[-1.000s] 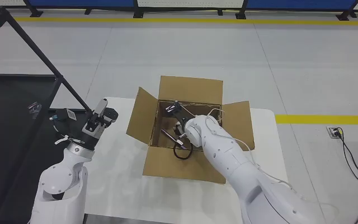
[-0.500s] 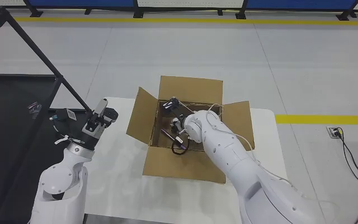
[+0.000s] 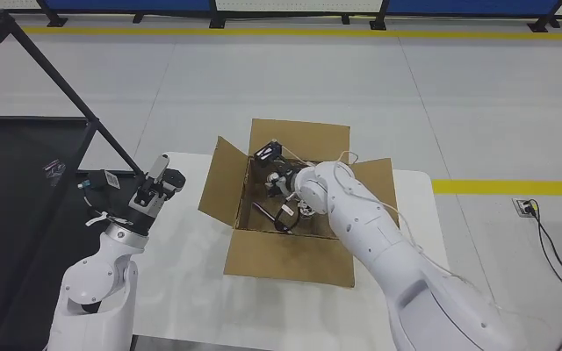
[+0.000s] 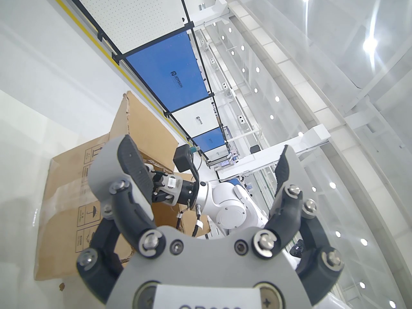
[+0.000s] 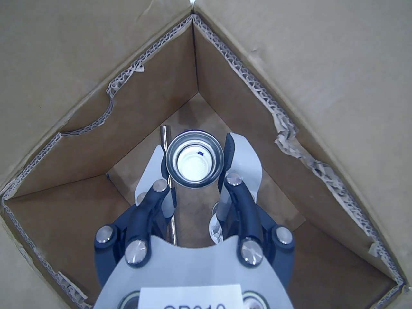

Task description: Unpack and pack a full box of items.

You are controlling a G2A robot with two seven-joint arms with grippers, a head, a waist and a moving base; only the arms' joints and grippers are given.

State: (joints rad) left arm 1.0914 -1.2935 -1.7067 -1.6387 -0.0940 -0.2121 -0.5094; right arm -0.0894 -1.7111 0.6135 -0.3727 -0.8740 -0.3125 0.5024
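1. Top view: the cardboard box (image 3: 290,259) stands open, flaps out, on the white table (image 3: 184,290). The right arm goes down into it, and the arm's own wrist is to the right of what it holds.
2. Right wrist view gives a closer look: the right claw (image 5: 196,155) is inside the box, near an inner corner. It is closed narrow on a spray can (image 5: 193,165), w/ one finger touching each side.
3. The can is seen end-on: metal rim, white ribbed cap in the middle.
4. Just beside the can a thin metal rod (image 5: 166,139) runs along one finger. I cannot tell if it touches the can.
5. Left wrist view: the left claw (image 4: 206,159) is wide open w/ nothing btw its fingers. It points up and toward the box's outer wall, well apart from it.
6. The top view places this claw near the table's far-left corner.
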